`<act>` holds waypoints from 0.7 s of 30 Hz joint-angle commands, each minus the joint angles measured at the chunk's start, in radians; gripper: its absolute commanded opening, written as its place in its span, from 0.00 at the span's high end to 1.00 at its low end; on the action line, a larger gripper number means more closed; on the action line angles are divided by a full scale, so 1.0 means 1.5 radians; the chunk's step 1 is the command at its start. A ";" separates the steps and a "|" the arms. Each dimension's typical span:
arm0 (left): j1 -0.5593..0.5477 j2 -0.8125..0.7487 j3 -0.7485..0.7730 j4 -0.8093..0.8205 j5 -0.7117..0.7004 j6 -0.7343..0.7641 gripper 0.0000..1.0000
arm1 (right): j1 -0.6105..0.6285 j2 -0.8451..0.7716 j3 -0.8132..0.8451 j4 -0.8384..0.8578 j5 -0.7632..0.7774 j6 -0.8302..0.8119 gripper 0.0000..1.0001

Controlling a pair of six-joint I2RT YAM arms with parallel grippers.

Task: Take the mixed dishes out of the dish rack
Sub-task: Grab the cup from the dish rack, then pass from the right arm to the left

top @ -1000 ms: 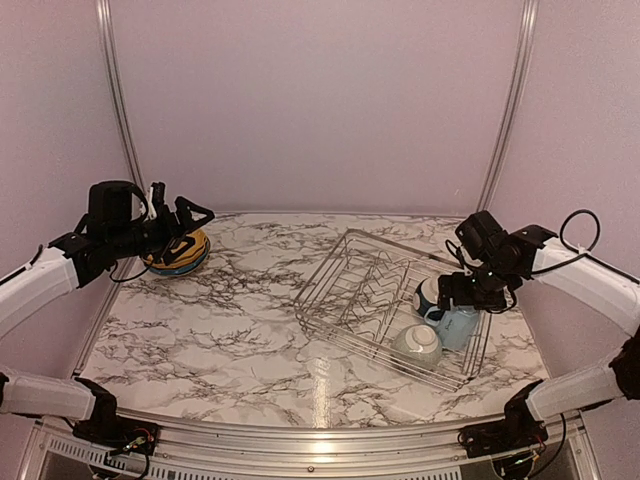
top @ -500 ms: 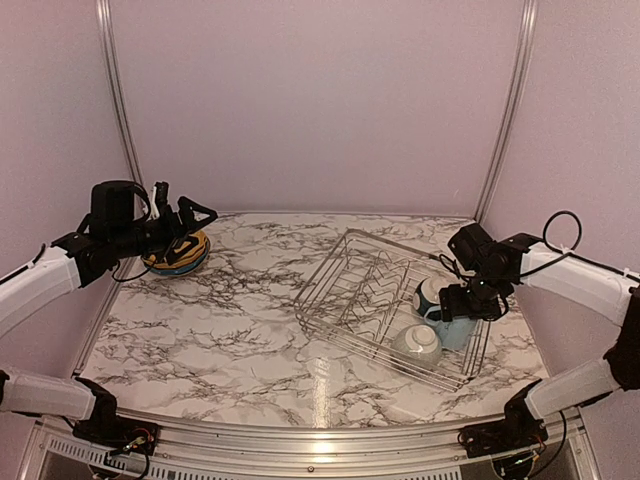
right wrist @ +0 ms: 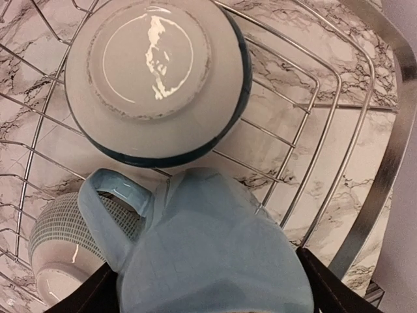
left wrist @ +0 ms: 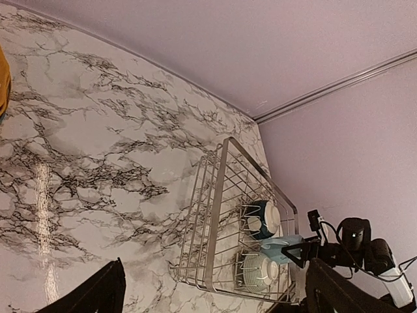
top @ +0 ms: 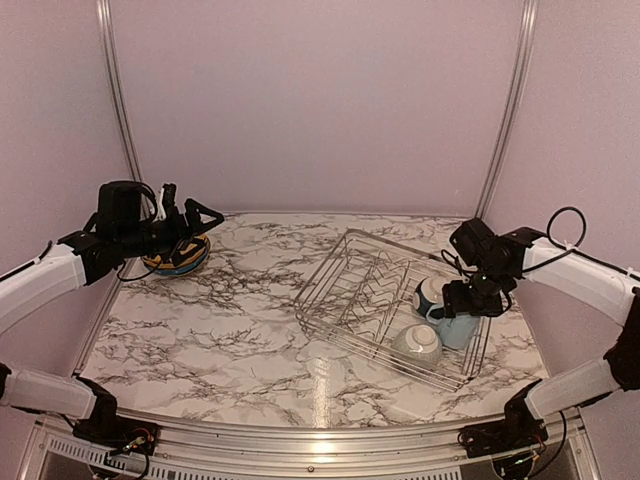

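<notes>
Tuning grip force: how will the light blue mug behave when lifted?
The light blue mug looks glazed and rigid: probably slippery, chip-prone. Its handle juts to one side, so it may twist off-centre. The dark-rimmed bowl sits close; lifting could knock it.

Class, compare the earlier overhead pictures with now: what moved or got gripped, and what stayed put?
The right gripper dropped slightly onto the light blue ceramic mug in the silver wire dish rack, its fingers closing in on either side. A firm grip is not confirmed. The open left gripper edged right. The mug, the small dark-and-white bowl, the pale grey-green bowl and the yellow-rimmed plate stack stayed put.
</notes>
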 commanded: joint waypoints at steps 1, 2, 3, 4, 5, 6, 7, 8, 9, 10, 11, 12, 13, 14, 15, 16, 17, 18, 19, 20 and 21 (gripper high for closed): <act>-0.007 0.018 0.025 0.022 0.010 0.013 0.01 | -0.007 -0.046 0.068 -0.027 0.012 -0.005 0.59; -0.010 0.021 0.026 0.022 0.010 0.013 0.01 | -0.008 -0.053 0.073 -0.028 0.009 -0.007 0.60; -0.012 0.024 0.028 0.022 0.010 0.013 0.01 | -0.008 -0.061 0.077 -0.029 0.006 -0.008 0.62; -0.014 0.026 0.028 0.022 0.010 0.012 0.01 | -0.007 -0.068 0.083 -0.031 0.005 -0.010 0.63; -0.015 0.028 0.028 0.022 0.011 0.012 0.01 | -0.008 -0.074 0.088 -0.034 0.004 -0.011 0.65; -0.017 0.032 0.029 0.022 0.011 0.011 0.01 | -0.007 -0.080 0.094 -0.036 0.003 -0.013 0.68; -0.019 0.034 0.030 0.021 0.011 0.010 0.01 | -0.007 -0.085 0.100 -0.038 0.002 -0.015 0.70; -0.022 0.035 0.031 0.022 0.011 0.010 0.01 | -0.007 -0.090 0.107 -0.040 0.001 -0.018 0.71; -0.025 0.037 0.033 0.022 0.012 0.009 0.01 | -0.008 -0.093 0.114 -0.039 0.000 -0.020 0.72; -0.027 0.040 0.033 0.022 0.012 0.010 0.01 | -0.008 -0.097 0.120 -0.039 0.001 -0.022 0.74; -0.029 0.044 0.036 0.022 0.012 0.010 0.01 | -0.007 -0.100 0.126 -0.037 0.002 -0.022 0.76; -0.032 0.045 0.037 0.022 0.013 0.009 0.01 | -0.007 -0.105 0.132 -0.031 0.002 -0.022 0.78; -0.034 0.047 0.039 0.022 0.013 0.010 0.01 | -0.007 -0.109 0.134 -0.025 0.000 -0.022 0.79; -0.037 0.048 0.040 0.021 0.013 0.010 0.01 | -0.007 -0.112 0.137 -0.016 -0.009 -0.022 0.80; -0.040 0.050 0.042 0.022 0.012 0.010 0.01 | -0.007 -0.113 0.142 -0.006 -0.017 -0.022 0.83; -0.042 0.050 0.042 0.022 0.012 0.009 0.01 | -0.008 -0.116 0.145 0.008 -0.027 -0.020 0.85; -0.044 0.051 0.043 0.031 0.012 0.009 0.01 | -0.007 -0.119 0.148 0.022 -0.037 -0.019 0.87; -0.047 0.052 0.043 0.039 0.011 0.008 0.01 | -0.007 -0.120 0.152 0.036 -0.048 -0.017 0.88; -0.050 0.053 0.043 0.041 0.011 0.007 0.01 | -0.007 -0.122 0.155 0.051 -0.058 -0.016 0.90; -0.053 0.054 0.044 0.041 0.012 0.006 0.01 | -0.007 -0.124 0.160 0.064 -0.067 -0.014 0.91; -0.056 0.055 0.045 0.041 0.012 0.006 0.01 | -0.007 -0.126 0.166 0.078 -0.079 -0.012 0.92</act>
